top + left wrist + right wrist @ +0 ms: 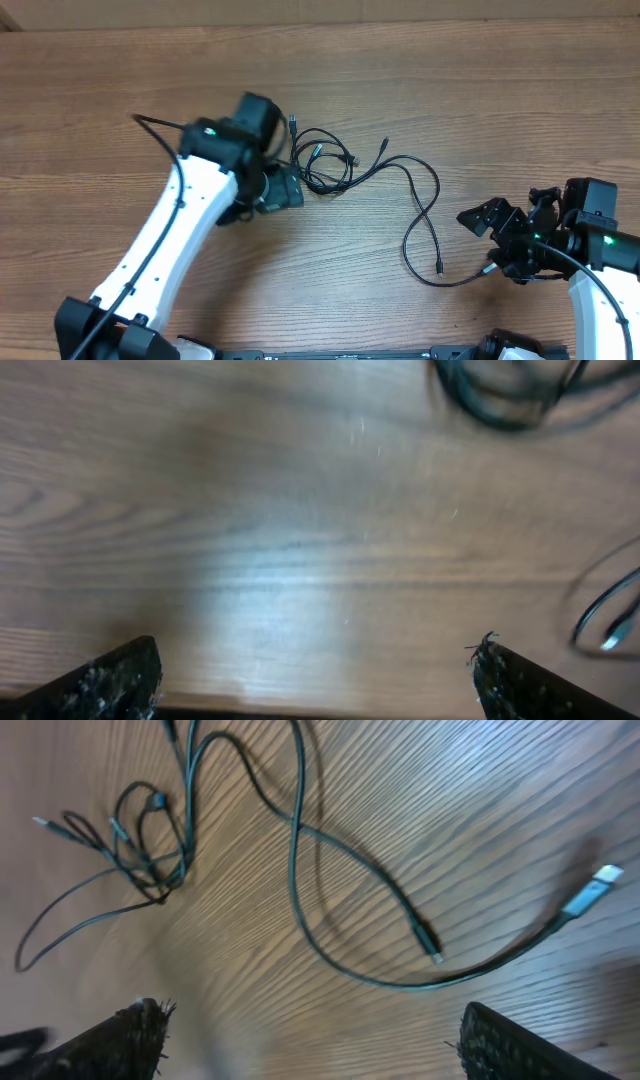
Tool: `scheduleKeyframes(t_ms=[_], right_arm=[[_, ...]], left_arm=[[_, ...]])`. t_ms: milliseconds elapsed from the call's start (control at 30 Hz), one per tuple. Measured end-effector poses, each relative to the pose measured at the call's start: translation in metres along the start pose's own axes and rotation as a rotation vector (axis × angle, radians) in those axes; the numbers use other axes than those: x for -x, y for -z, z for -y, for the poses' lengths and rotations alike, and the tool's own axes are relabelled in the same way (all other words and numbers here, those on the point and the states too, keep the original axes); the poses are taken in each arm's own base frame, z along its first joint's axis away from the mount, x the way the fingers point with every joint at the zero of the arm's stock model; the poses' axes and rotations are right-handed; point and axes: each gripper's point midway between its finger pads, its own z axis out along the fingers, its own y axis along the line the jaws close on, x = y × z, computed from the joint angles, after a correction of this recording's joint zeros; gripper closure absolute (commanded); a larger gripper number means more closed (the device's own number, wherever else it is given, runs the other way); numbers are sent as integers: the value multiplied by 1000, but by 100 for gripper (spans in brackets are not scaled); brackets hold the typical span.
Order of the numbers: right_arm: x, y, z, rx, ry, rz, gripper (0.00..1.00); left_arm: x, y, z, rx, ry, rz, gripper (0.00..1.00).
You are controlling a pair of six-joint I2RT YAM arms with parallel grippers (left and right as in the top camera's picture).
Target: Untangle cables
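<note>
The cables are thin black cords knotted into a small tangle at the table's middle. A long loose strand snakes right from it and ends in plugs near my right gripper. My left gripper is open and empty, just left of the tangle. In the left wrist view its jaws are wide apart over bare wood, with the blurred tangle at the top right. My right gripper is open and empty. In the right wrist view its jaws are below the long strand, its silver-tipped plug and the tangle.
The table is brown wood grain. Thicker black cables run along the white left arm and along the right arm. Another cord end shows at the right edge of the left wrist view.
</note>
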Motion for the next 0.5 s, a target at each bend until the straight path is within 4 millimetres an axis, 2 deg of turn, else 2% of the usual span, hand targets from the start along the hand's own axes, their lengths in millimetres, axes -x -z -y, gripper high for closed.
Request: scheduleKeyframes(t_ms=[33, 67, 200, 267, 400, 500], right_arm=[[-1, 1, -2, 9, 5, 1, 7], [-2, 2, -3, 14, 8, 3, 0], [-9, 8, -5, 24, 22, 18, 0], [-15, 9, 0, -1, 7, 5, 0], [-16, 10, 13, -69, -7, 10, 0], [-14, 10, 17, -91, -7, 19, 0]], left_arm=[[-5, -3, 2, 6, -21, -9, 0], [-9, -4, 5, 9, -39, -17, 1], [-18, -3, 16, 0, -92, -13, 0], [-21, 5, 18, -22, -106, 14, 0], [-24, 45, 18, -120, -115, 155, 1], [-30, 78, 9, -180, -106, 274, 1]])
